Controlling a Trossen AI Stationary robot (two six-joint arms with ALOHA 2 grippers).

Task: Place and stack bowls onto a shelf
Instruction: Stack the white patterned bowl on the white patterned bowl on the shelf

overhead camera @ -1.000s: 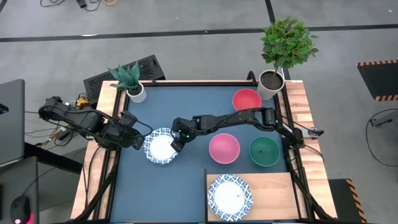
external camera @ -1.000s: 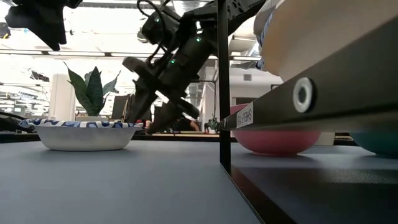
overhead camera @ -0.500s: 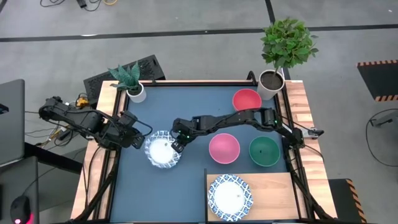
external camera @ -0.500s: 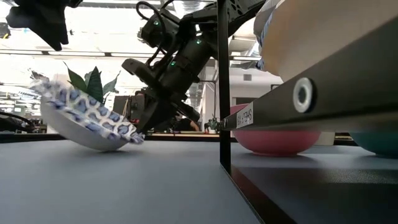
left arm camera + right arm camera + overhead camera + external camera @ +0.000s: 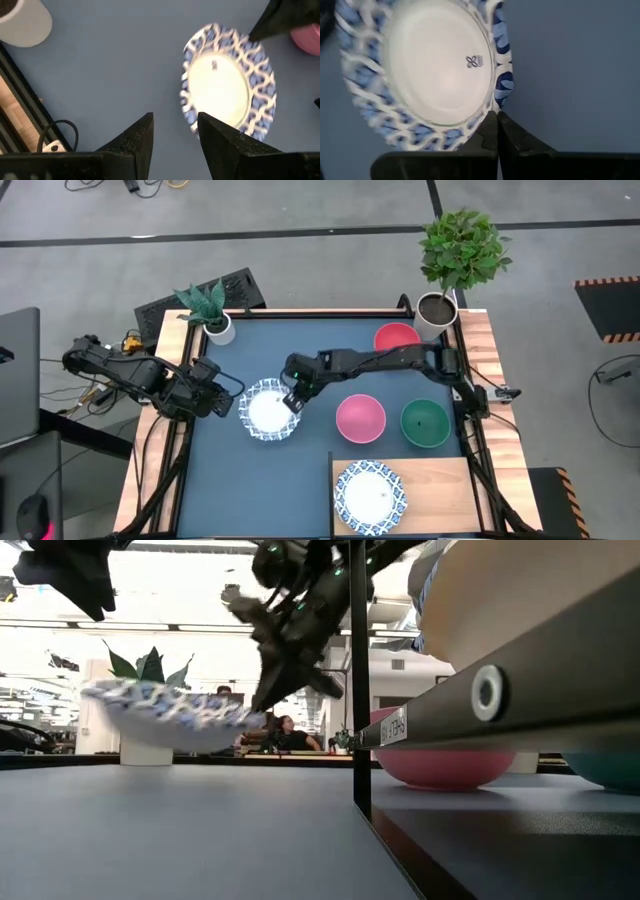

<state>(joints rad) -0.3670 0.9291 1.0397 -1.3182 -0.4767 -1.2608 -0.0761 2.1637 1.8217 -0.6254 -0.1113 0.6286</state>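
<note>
One blue-rimmed bowl (image 5: pixel 268 409) up off blue tabletop (image 5: pixel 300 470), mid-table toward left edge, rim pinched by right gripper (image 5: pixel 293 401). Left gripper (image 5: pixel 226 397) just beside bowl, fingers parted, empty.

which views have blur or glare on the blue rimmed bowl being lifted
Low view: the bowl held by the right gripper is smeared with motion blur, against a bright washed-out room. Left wrist view: its rim pattern is blurred and its white centre glows overexposed. Right wrist view: rim soft and streaked, centre mark sharp. High view: bowl crisp, no glare.
</note>
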